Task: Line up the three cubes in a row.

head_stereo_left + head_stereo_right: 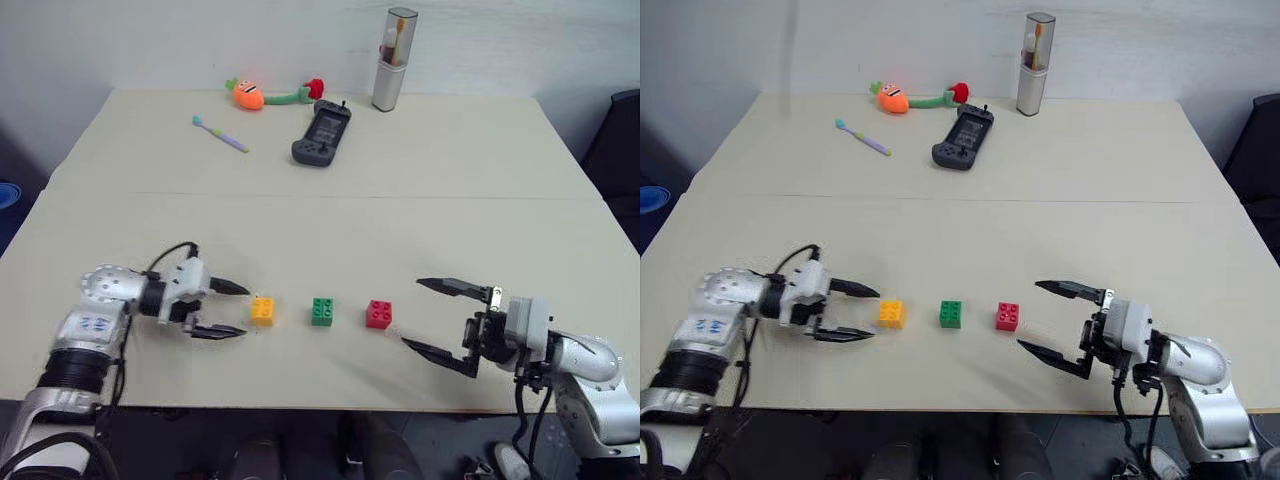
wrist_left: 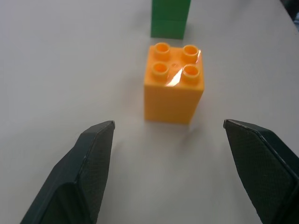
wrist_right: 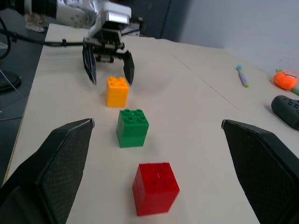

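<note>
The 3 cubes, yellow-orange [image 1: 263, 310], green [image 1: 322, 311] and red [image 1: 379, 314], sit in a row on the worktop [image 1: 400, 230]. The left pincer [image 1: 232, 310] gapes just beside the yellow-orange; the right pincer [image 1: 428, 317], fingers apart, stops short of the red.

The left arm reaches in from the lower left of the frame, its left gripper [image 1: 228, 309] pointing right, fingers spread apart. The right arm enters at lower right, its right gripper [image 1: 428, 315] pointing left, fingers wide apart.
</note>
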Controlling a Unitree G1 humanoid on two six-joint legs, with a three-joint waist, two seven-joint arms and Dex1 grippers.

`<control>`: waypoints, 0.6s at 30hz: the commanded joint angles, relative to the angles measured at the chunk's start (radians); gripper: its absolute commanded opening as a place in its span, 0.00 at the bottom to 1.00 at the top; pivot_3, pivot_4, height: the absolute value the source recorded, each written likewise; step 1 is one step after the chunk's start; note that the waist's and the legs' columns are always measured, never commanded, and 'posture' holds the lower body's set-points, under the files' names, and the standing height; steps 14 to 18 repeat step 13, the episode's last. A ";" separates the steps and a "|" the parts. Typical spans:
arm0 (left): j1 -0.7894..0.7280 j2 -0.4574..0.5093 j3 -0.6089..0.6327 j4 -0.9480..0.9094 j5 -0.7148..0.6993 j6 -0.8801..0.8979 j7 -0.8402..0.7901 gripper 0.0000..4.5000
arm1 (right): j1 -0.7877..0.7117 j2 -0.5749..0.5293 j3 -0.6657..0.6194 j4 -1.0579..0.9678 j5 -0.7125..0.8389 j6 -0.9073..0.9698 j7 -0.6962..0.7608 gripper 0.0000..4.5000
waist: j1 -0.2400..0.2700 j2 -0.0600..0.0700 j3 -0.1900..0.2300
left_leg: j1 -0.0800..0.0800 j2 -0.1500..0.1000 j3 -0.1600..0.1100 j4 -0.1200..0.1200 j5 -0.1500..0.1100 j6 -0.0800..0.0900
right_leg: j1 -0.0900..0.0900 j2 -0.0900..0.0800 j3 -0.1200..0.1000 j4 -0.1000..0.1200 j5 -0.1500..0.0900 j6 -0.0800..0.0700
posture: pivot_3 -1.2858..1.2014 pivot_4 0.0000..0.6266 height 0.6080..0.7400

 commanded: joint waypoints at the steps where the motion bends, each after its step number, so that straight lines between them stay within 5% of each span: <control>1: 0.094 0.089 0.123 -0.055 -0.060 0.041 0.002 0.84 | 0.034 -0.080 -0.119 -0.028 0.055 0.029 0.038 1.00 | -0.001 0.000 0.000 | 0.000 0.000 0.000 -0.001 -0.001 0.001 | 0.000 0.000 0.000 0.000 0.000 0.000 | 0.52 0.24 1.00; 5: 0.259 0.168 0.257 -0.062 -0.072 0.052 0.035 0.84 | 0.107 -0.186 -0.224 0.032 0.064 0.053 0.136 1.00 | 0.003 0.000 0.000 | 0.001 0.000 0.000 -0.001 -0.002 0.004 | 0.001 0.000 0.000 -0.001 0.000 0.000 | 0.52 0.24 1.00; 11: 0.443 0.159 0.359 -0.163 -0.096 0.081 0.086 0.84 | 0.111 -0.235 -0.267 0.168 0.009 -0.008 0.216 1.00 | 0.005 0.000 0.000 | 0.001 0.000 -0.001 -0.001 -0.004 0.007 | 0.001 -0.002 0.000 -0.002 0.000 0.000 | 0.52 0.24 1.00; 18: 0.473 0.143 0.369 -0.192 -0.107 0.094 0.104 0.84 | 0.081 -0.229 -0.263 0.213 -0.009 -0.040 0.223 1.00 | 0.004 0.000 0.000 | 0.001 0.000 -0.001 -0.001 -0.005 0.006 | 0.001 -0.002 0.000 -0.002 0.000 0.000 | 0.52 0.24 1.00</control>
